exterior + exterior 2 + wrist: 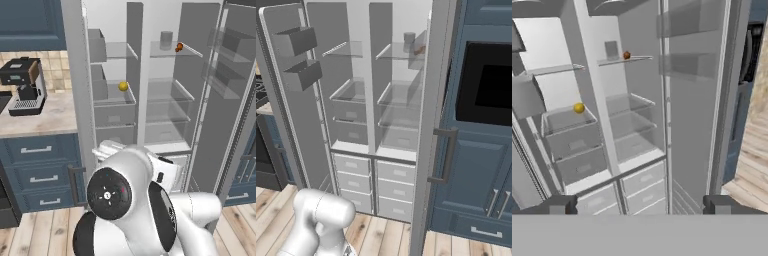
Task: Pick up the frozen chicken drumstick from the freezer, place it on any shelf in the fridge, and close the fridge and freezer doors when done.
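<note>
The side-by-side unit stands open on a wooden floor. In one compartment, the upper glass shelf carries a grey cylinder and, near it, the chicken drumstick. In the other compartment, a lower glass shelf carries 1 yellow ball. Beside the unit, a beige counter carries a coffee machine.

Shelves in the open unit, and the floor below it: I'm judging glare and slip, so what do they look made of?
The thin see-through shelves look like clear glass or plastic: the grey back wall shows through them. The pale plank floor looks like matte light wood, with visible board seams and grain, though rendering leaves this open.
</note>
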Tool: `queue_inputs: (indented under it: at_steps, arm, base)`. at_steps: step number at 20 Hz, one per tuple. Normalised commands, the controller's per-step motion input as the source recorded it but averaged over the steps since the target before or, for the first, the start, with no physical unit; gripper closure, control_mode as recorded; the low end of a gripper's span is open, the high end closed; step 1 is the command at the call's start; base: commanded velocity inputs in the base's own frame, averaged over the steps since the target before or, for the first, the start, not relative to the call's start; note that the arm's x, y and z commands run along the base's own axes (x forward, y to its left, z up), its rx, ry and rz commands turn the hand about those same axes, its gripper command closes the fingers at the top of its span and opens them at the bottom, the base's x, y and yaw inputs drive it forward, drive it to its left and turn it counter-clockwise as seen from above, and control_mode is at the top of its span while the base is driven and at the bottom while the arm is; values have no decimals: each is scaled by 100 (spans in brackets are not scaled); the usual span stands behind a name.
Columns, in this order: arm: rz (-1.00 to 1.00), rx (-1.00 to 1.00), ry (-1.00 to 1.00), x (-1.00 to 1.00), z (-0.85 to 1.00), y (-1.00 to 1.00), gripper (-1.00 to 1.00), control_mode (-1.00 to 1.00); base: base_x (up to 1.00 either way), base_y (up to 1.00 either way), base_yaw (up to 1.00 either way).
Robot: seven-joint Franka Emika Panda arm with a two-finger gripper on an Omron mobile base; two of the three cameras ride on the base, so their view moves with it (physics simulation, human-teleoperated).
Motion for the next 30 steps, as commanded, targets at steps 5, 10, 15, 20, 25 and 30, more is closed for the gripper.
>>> queue_inputs:
  at_steps: [5,10,15,20,25,30]
  arm:
    - [-33,-6,-9,99,-22,100,-100,-100]
    - [-27,-8,-3,71,-19,97,-100,-100]
    - [-6,-1,0,12,-3,19,-100,-100]
    - [0,-7,0,41,-37,0,-100,-100]
    - [0,-6,0,66,-20,20,-100,-100]
    - [7,-5,0,58,-17,5,-100,-100]
  base:
    - [0,0,0]
    - [0,0,0]
    - [0,0,0]
    - [0,0,0]
    - [0,0,0]
    - [0,0,0]
